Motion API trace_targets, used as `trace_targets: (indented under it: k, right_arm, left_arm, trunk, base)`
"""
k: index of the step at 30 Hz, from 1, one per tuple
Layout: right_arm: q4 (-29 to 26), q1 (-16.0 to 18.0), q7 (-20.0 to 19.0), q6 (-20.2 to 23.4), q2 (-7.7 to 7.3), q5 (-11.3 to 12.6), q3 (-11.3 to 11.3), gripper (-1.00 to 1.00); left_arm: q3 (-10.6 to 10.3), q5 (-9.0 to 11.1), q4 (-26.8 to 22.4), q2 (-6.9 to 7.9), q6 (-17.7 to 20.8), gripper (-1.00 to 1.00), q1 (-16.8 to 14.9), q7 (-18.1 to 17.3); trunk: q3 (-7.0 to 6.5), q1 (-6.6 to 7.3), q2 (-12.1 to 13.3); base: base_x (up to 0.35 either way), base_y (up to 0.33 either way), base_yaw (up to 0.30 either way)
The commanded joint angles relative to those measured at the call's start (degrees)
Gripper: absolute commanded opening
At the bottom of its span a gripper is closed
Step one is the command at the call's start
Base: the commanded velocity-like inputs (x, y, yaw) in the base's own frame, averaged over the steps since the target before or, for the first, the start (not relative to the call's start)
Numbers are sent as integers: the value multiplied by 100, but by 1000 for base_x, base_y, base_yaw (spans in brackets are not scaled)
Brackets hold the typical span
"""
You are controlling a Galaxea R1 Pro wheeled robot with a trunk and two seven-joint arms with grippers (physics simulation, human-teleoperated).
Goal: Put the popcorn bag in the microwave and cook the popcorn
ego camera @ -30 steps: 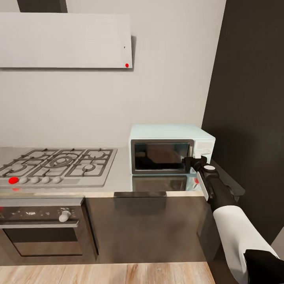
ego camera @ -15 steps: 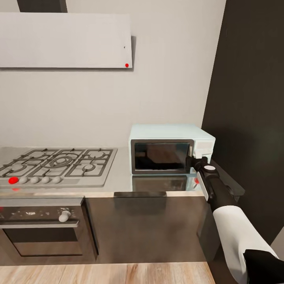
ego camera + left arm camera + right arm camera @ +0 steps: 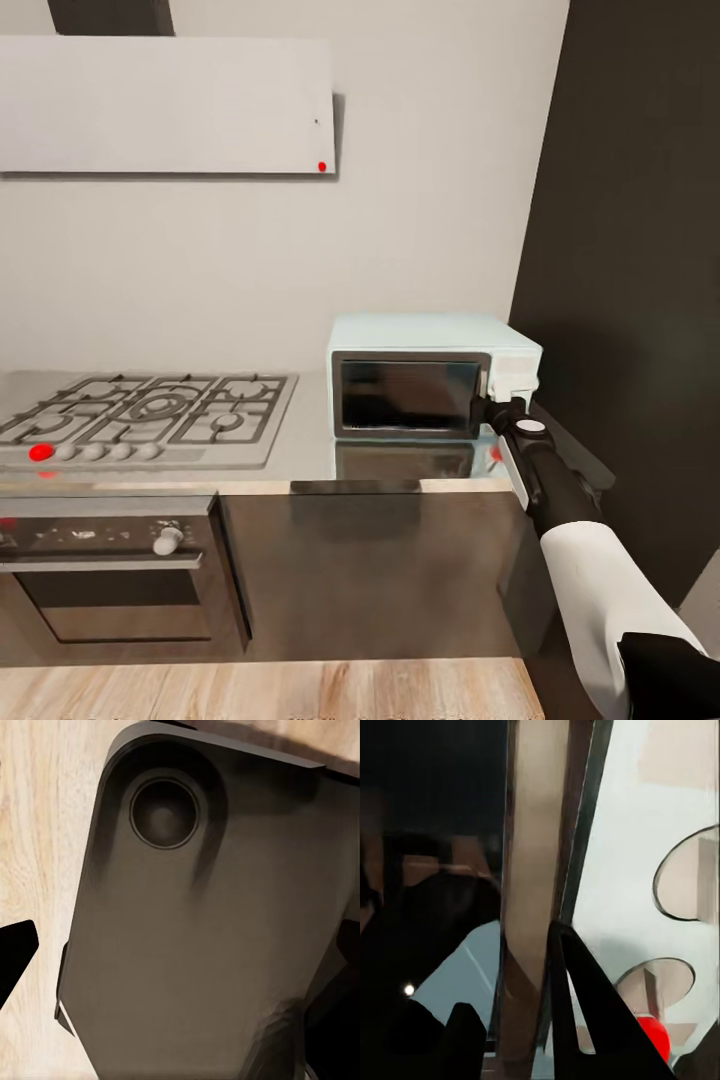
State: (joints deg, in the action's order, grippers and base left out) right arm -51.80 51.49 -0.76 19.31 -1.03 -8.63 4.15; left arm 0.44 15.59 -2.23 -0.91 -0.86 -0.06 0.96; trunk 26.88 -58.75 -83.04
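Microwave (image 3: 430,375): sitting shut on the countertop (image 3: 300,455).
Right gripper (image 3: 487,408): fingers reaching its door edge; grip unclear.
Next: pulling door open.

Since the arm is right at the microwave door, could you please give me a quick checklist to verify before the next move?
1. Right end effector at the microwave's door edge: ok.
2. Fingers closed on the door edge: cannot tell.
3. Door open: not ok, it looks shut.
4. Popcorn bag located: cannot tell.
5. Countertop in front of the door free for the swing: ok.
6. Left end effector state: cannot tell.
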Motion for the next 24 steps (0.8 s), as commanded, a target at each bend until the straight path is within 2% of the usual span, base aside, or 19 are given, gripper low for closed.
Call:
trace_targets:
  k: [1, 3, 11, 24]
  right_arm:
    - [-15, 2, -38, 29, 7, 81, -19, -100]
    - [-15, 2, -38, 22, 15, 73, -19, -100]
    - [-15, 3, -31, 21, 18, 72, -19, -100]
    - [-15, 3, -34, 17, 16, 72, -19, -100]
  left_arm:
    - [0, 23, -1, 1, -10, 100, -3, 11]
    - [0, 18, 0, -9, -10, 100, -3, 10]
    - [-3, 15, 2, -6, -17, 100, -3, -37]
    - [-2, 15, 4, -6, -10, 100, -3, -41]
  trunk:
    - [5, 2, -4]
    - [5, 2, -4]
    - [5, 2, -4]
    - [5, 2, -4]
  base:
    - [-64, 0, 0]
    - [-289, 107, 0]
    - [-25, 10, 0]
    - [-290, 0, 0]
